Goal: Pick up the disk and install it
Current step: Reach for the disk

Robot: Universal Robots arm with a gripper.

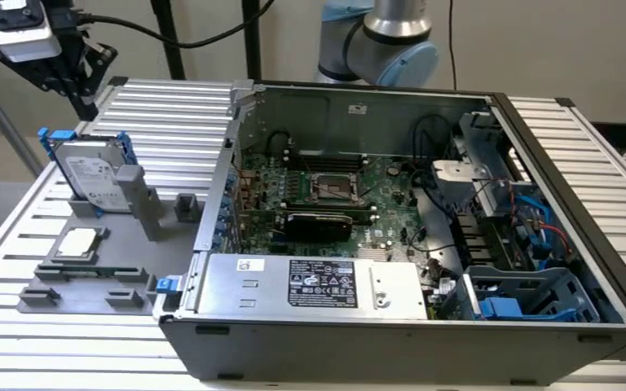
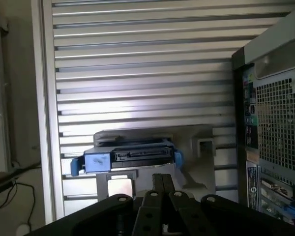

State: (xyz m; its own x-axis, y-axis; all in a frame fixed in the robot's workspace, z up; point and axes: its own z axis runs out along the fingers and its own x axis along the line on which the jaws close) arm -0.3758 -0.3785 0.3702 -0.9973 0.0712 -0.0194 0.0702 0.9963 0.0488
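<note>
exterior view: bright, even room light | soft shadows inside computer case (image 1: 400, 204) | wrist view: dimmer, contrasty | pale glare band across slatted tabletop (image 2: 137, 105) | end effector (image 2: 162, 186) a dark silhouette | disk (image 2: 130, 156) in shade, blue carrier front faintly lit

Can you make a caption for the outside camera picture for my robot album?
The blue-framed disk rests on edge in its grey holder, next to the open computer case.
</note>
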